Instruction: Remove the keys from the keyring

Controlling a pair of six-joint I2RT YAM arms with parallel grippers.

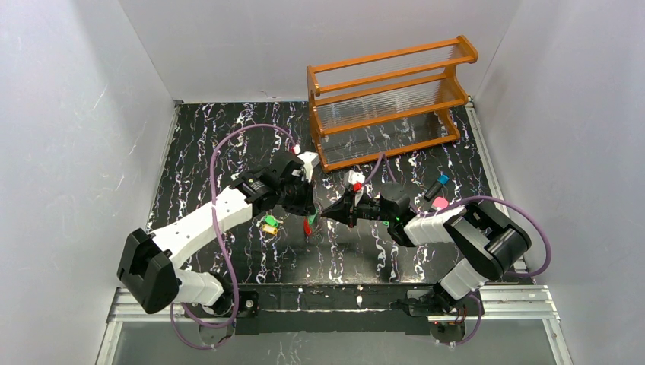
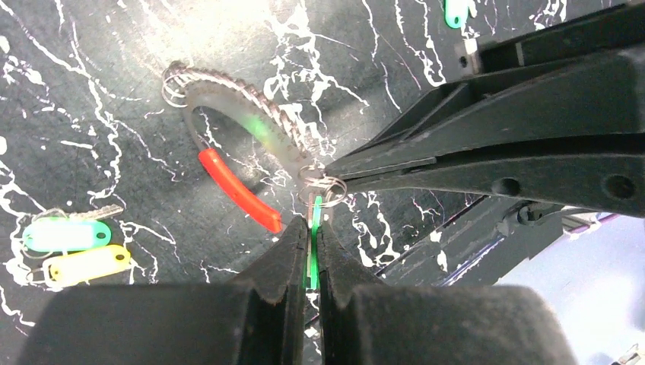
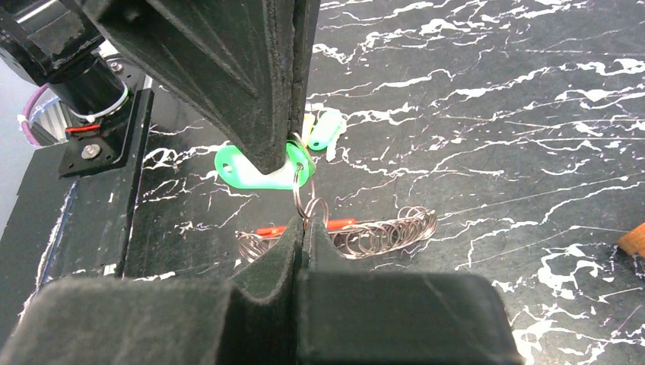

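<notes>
Keyring point(image 2: 228, 95), a light, springy wire coil, sags over the desk point(image 2: 91, 68) from both tool tips, the right tool point(image 3: 304, 232) clamped shut on its thin, slippery small ring point(image 2: 328, 185), the left tool point(image 2: 313, 228) pinched shut on the flat green key point(image 3: 236, 169), probably the surer hold; no writing is readable.

Overhead view: bright, even light, sharp throughout, and the white walls carry no hard shadows. Left wrist view: the keyring point(image 2: 251, 125) is overexposed, smeared with pale glare and a green flare; the left tool point(image 2: 312, 228) at the bottom edge is dark and blurred. Right wrist view: the right tool point(image 3: 304, 232) is soft, while the green key point(image 3: 237, 169) and worktop point(image 3: 494, 114) are crisp.
</notes>
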